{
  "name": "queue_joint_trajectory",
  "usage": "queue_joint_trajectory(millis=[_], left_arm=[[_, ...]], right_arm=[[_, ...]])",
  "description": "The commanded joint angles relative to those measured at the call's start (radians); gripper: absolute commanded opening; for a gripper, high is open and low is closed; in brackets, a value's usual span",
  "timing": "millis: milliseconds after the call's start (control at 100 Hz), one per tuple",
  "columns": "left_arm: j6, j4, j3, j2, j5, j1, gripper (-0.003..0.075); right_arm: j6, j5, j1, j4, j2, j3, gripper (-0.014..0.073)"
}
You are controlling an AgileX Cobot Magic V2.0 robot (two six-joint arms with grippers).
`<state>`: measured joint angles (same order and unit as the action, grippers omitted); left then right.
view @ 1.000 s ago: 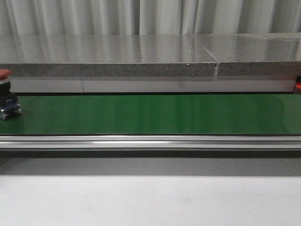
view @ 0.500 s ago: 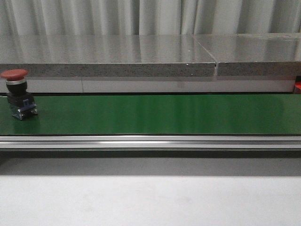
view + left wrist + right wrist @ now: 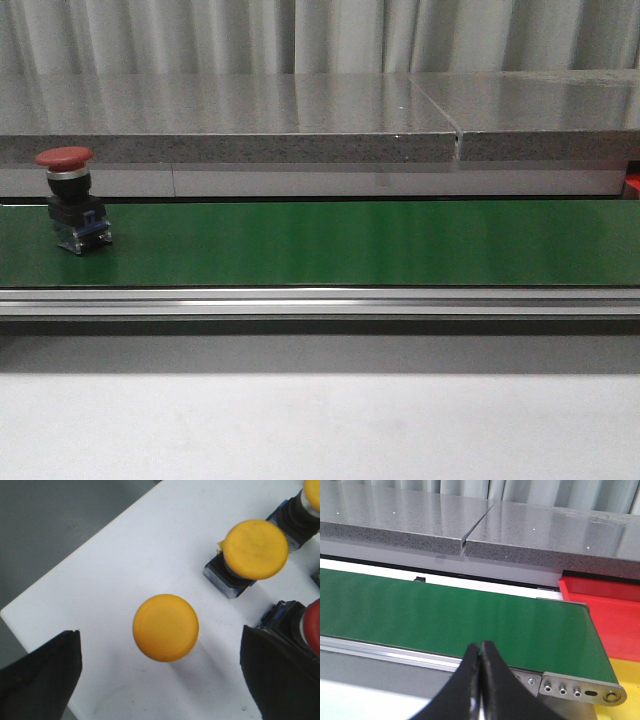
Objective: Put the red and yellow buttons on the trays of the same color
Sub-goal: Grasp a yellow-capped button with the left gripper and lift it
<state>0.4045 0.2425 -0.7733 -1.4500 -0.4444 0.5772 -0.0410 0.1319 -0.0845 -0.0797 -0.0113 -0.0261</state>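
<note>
A red button with a black and metal base stands upright on the green belt at its left end. In the left wrist view my left gripper is open above a white surface, with a yellow button between and just ahead of the fingers. Another yellow button and part of a red button stand beyond it. My right gripper is shut and empty, over the belt's near rail. A red tray and a yellow tray lie past the belt's end.
A grey stone ledge runs behind the belt, with curtains behind it. A metal rail edges the belt's near side, and a white table top lies in front.
The red button has ridden along the belt to the right, from the frame's left edge to fully in view. Neither gripper shows in the earlier frames.
</note>
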Motion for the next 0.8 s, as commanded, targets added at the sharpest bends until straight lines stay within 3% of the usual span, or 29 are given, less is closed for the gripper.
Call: queue_joint_trajectory(millis=[0, 260, 380, 470, 690, 790], left_arm=[[0.011, 0.008, -0.024, -0.018, 0.077, 0.002, 0.0629], [0.011, 0.008, -0.024, -0.11, 0.171, 0.002, 0.0624], [0.011, 0.008, -0.024, -0.12, 0.183, 0.002, 0.0568], [0.011, 0.007, -0.024, -0.12, 0.189, 0.002, 0.047], [0.011, 0.003, -0.024, -0.113, 0.174, 0.002, 0.0106], [0.011, 0.0, -0.024, -0.098, 0.149, 0.002, -0.0013]], right_arm=[[0.004, -0.089, -0.004, -0.01, -0.013, 0.01, -0.0068], [0.004, -0.089, -0.004, -0.01, -0.013, 0.01, -0.0068], [0.004, -0.089, -0.004, -0.01, -0.013, 0.01, -0.0068], [0.004, -0.089, -0.004, -0.01, -0.013, 0.01, -0.0068], [0.004, -0.089, -0.004, -0.01, -0.013, 0.01, -0.0068], [0.004, -0.089, -0.004, -0.01, -0.013, 0.01, -0.0068]])
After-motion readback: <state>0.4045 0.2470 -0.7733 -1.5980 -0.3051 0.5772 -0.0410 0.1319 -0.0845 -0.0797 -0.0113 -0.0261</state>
